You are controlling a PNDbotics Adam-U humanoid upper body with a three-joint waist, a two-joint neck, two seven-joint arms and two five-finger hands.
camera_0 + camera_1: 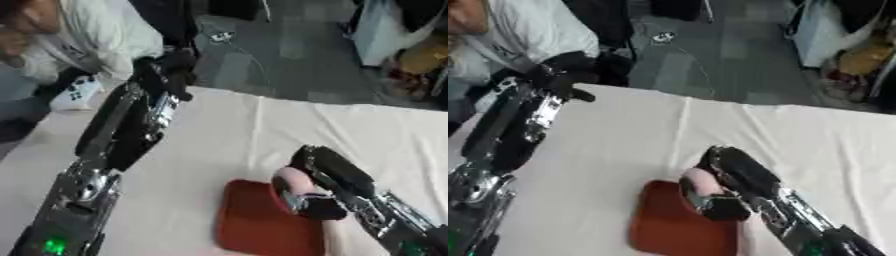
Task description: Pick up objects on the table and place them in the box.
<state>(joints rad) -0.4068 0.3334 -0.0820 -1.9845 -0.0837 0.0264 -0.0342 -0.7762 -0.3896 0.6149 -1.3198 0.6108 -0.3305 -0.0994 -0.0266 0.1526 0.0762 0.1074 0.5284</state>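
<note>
A red box lies on the white tablecloth near the front edge, its lower part cut off by the picture. My right hand hangs over the box's right side, shut on a pale pink rounded object; dark fingers curl under it. My left arm reaches up the left side, and its hand is at the table's far edge with nothing visibly in it. A white game controller lies at the table's far left corner.
The white cloth has creases across the middle. A person in a light top sits beyond the far left corner, with a white thing just below. Grey floor and clutter lie past the far edge.
</note>
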